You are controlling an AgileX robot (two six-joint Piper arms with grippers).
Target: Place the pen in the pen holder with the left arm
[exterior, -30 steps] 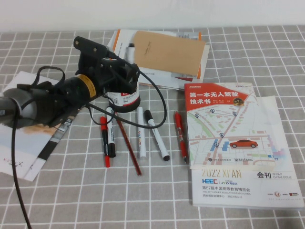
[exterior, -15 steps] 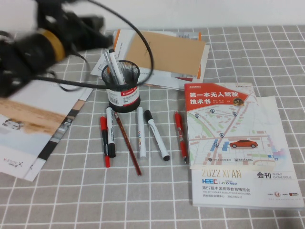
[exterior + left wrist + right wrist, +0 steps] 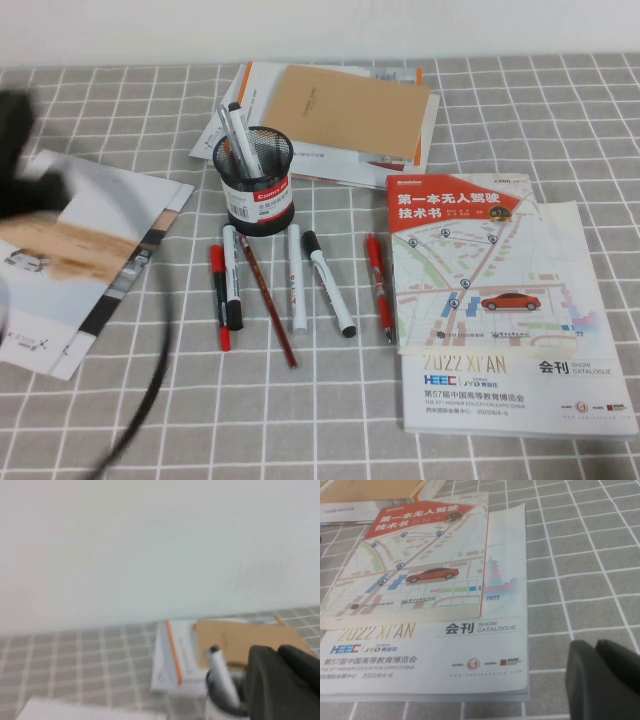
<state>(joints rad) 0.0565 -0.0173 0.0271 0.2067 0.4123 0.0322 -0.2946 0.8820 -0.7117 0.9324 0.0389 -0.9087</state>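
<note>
Upright inside the pen holder stands the pen, so the drop looks done. Left end effector is a blur at the table's edge, grip unreadable; right end effector hangs parked, also unreadable.

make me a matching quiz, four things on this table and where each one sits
Things:
1. pen
2. holder
3. red pen
4. brown envelope

Places:
A. on the stack of papers at the back
B. flat on the cloth just left of the map booklet
C. upright inside the mesh cup
D. on the cloth, behind the row of loose pens

Pairs: 1-C, 2-D, 3-B, 4-A

The left tool is well away from the holder; the right tool is beside the catalogue.
</note>
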